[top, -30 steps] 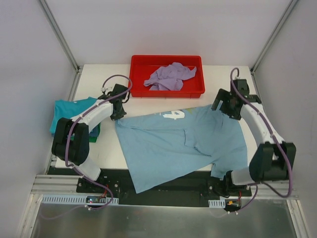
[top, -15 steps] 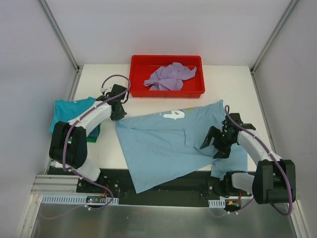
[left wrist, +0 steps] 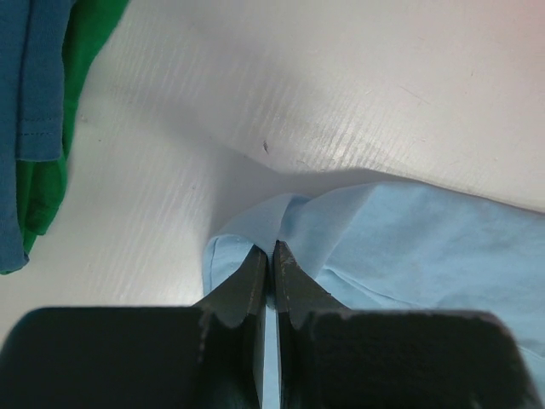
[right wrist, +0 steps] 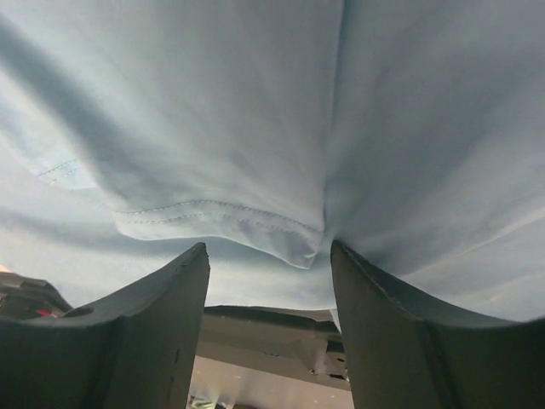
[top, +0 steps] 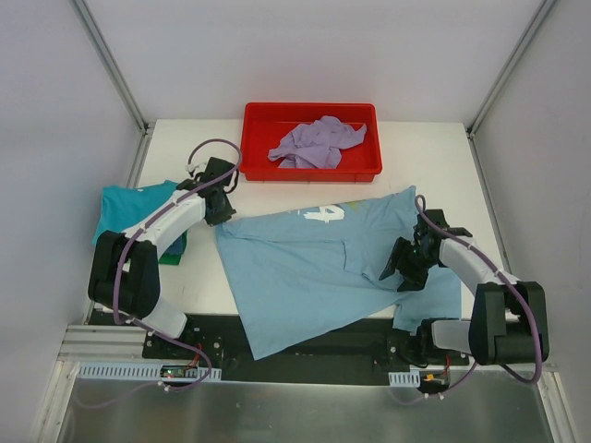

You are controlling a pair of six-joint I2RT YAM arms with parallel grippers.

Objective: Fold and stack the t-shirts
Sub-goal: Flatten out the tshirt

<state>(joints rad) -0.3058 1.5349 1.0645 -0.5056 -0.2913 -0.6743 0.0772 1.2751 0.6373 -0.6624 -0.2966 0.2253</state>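
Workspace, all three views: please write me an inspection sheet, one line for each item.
Surface: white table, one small dark mark.
Job's things: light blue t-shirt spread out, a corner overhanging the near edge; teal t-shirt over green t-shirt, left; lavender t-shirt crumpled.
Clutter: red tray at the far edge, holding the lavender t-shirt.
Grippers: left gripper shut on the light blue t-shirt's corner; right gripper open at its hem.
Cables: purple cables loop along both arms.
Surroundings: white walls, metal posts.

Two arms (top: 171, 217) have white shells, black joints and bases, with looping purple cables (top: 219, 141).
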